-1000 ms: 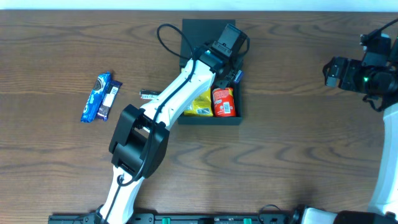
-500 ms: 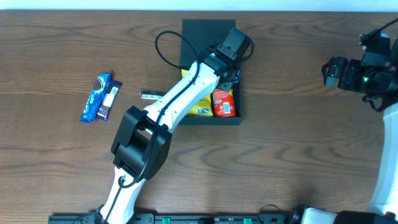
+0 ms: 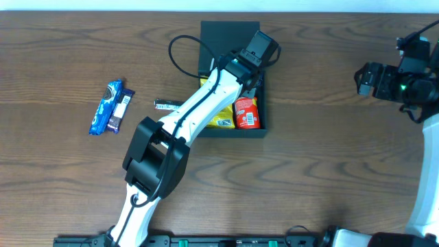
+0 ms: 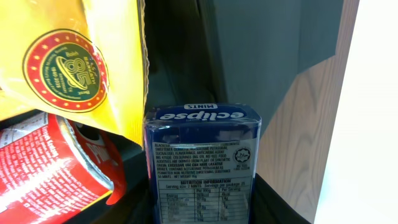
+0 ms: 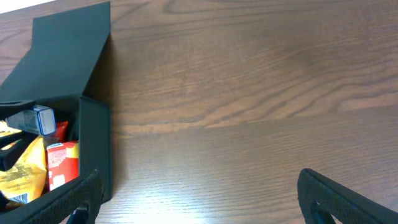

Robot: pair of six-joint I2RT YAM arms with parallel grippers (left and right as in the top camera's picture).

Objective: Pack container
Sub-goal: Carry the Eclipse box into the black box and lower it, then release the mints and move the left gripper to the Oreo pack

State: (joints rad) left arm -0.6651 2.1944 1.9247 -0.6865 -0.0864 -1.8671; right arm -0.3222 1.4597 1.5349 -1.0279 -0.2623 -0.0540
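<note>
The black container (image 3: 232,133) stands at the table's far middle with its flap lid (image 3: 223,33) raised. Inside it lie a yellow packet (image 3: 221,115) and a red can (image 3: 247,113). My left gripper (image 3: 255,81) reaches into the box's right side and is shut on a blue Eclipse mints tin (image 4: 202,162), close to the box wall (image 4: 249,50). The yellow packet (image 4: 74,56) and the red can (image 4: 43,168) lie beside the tin. My right gripper (image 3: 367,79) is open and empty over the table at the far right, and its own view (image 5: 208,205) shows the box (image 5: 93,143) on the left.
On the left of the table lie a blue cookie packet (image 3: 106,106), a dark bar (image 3: 121,110) next to it, and a small dark bar (image 3: 166,104) nearer the box. The left arm's cable (image 3: 180,48) loops over the box's left side.
My left wrist has shifted slightly to the right over the box with the mints tin in it. The right arm has not moved.
</note>
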